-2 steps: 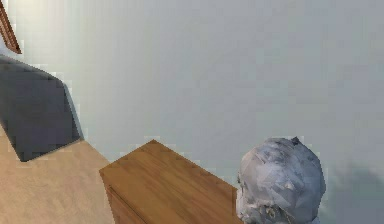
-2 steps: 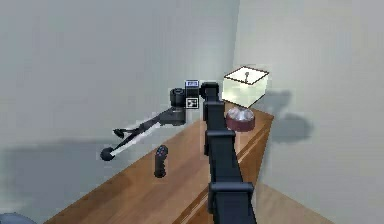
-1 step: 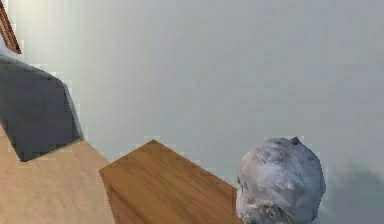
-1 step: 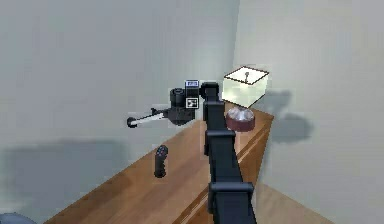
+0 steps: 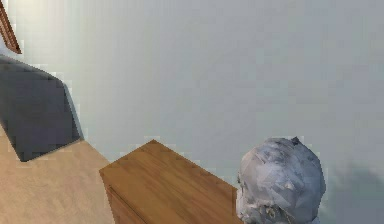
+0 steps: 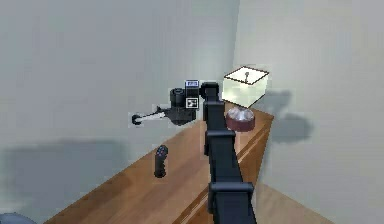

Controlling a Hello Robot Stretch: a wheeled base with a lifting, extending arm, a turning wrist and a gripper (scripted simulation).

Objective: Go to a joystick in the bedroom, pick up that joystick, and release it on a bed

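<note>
One joystick (image 6: 161, 163) on record, standing upright on the wooden cabinet top (image 6: 120, 195) in the arm side view, about midway along the visible length and near the left edge by the wall. Small and dark, close to black: a slim vertical stick, a little thicker at the head, planted on a narrow foot, sharply set off against the warm brown grain. Free on all sides, touching the wood at the foot only.

Just right of it, rising from the bottom edge: the dark square arm (image 6: 225, 165), running far across the top to two white marker squares (image 6: 203, 88). Left of those, the gripper (image 6: 140, 119), dark-bodied, with thin fingers (image 6: 152, 116) reaching left, higher in the picture than the joystick and apart from it. Behind the fingertips, bare pale wall, so holding nothing. Cannot tell whether the fingers stand apart or together.

At the far right end of the same top: a lamp (image 6: 245, 85), cream box shade over a round reddish-brown base, just right of the arm's far end.

Logged in the forward view: a wooden corner (image 5: 165, 180) at bottom centre; a grey bust (image 5: 283, 183) just right of it at the bottom edge; a dark grey slab (image 5: 35, 110) on the left against the pale wall (image 5: 220, 70); tan floor (image 5: 45, 195) below; a strip of brown frame (image 5: 8, 28) at top left.
</note>
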